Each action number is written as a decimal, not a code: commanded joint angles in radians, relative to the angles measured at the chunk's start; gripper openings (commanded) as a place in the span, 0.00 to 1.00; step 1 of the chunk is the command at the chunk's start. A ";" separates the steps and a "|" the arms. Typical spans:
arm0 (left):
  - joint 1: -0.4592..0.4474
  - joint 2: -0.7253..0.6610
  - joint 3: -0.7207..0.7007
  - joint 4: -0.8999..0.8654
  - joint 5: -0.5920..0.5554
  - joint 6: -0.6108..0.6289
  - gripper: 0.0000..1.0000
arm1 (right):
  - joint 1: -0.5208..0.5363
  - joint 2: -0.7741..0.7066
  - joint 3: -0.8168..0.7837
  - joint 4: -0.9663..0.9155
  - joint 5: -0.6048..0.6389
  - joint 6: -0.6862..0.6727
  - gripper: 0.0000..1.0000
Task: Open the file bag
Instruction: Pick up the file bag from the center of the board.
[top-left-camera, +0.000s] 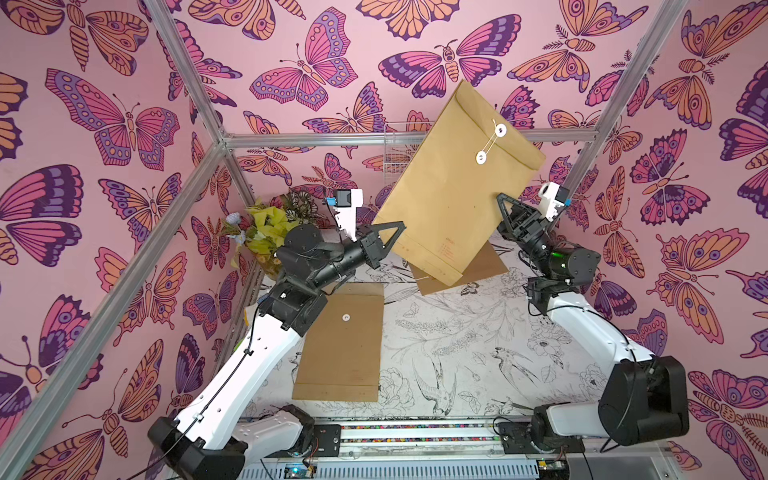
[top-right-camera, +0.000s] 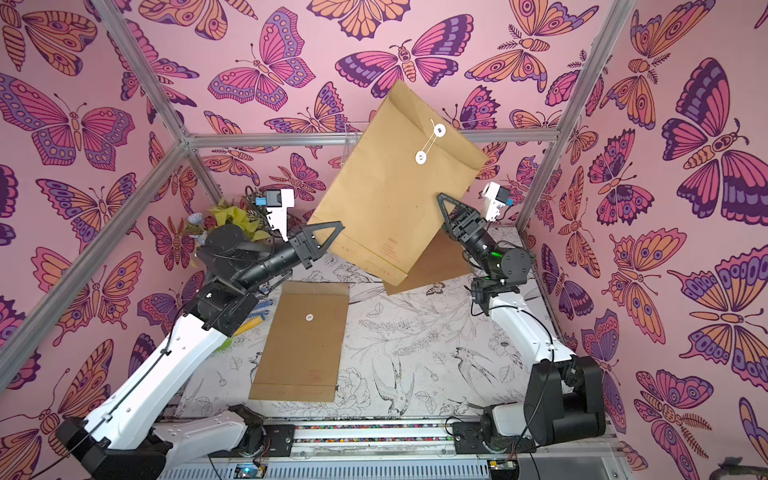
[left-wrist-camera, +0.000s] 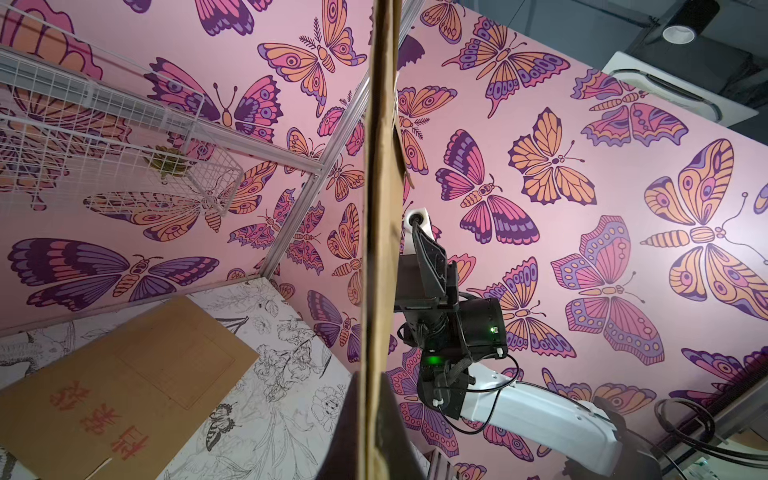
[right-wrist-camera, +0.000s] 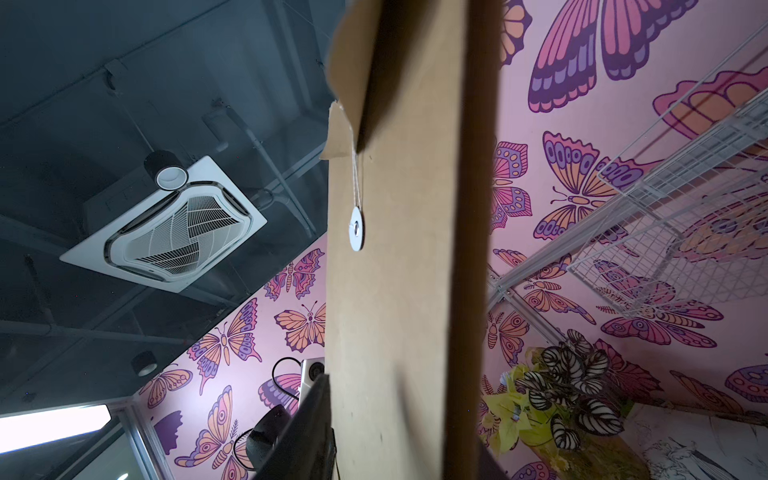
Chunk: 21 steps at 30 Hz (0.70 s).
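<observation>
The file bag (top-left-camera: 453, 178) (top-right-camera: 395, 187) is a brown kraft envelope held tilted in the air, flap end up. Its flap is closed, and a string runs between two white discs (top-left-camera: 500, 130) (top-left-camera: 481, 157). My left gripper (top-left-camera: 397, 232) (top-right-camera: 338, 226) (left-wrist-camera: 370, 382) is shut on the bag's lower left edge. My right gripper (top-left-camera: 500, 197) (top-right-camera: 440, 197) (right-wrist-camera: 399, 415) stands astride the bag's right edge. One of its fingers (right-wrist-camera: 309, 419) lies against the bag's face (right-wrist-camera: 395, 291). Its other finger is mostly hidden behind the bag. The lower disc (right-wrist-camera: 356, 228) shows in the right wrist view.
Two more kraft bags lie on the flower-printed table: one near my left arm (top-left-camera: 340, 345), another under the held bag (top-left-camera: 482, 266). A pot of flowers (top-left-camera: 266, 232) stands at the back left. A white wire basket (left-wrist-camera: 104, 137) hangs on the back wall.
</observation>
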 joint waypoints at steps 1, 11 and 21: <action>0.016 -0.004 -0.006 0.032 0.019 -0.026 0.02 | 0.005 -0.004 0.027 0.058 0.014 -0.001 0.30; 0.070 -0.011 0.011 -0.147 -0.040 0.034 0.44 | 0.004 -0.011 0.024 0.006 -0.019 -0.069 0.00; 0.157 -0.034 0.056 -0.437 -0.147 0.216 0.73 | -0.004 -0.216 0.131 -0.793 -0.143 -0.665 0.00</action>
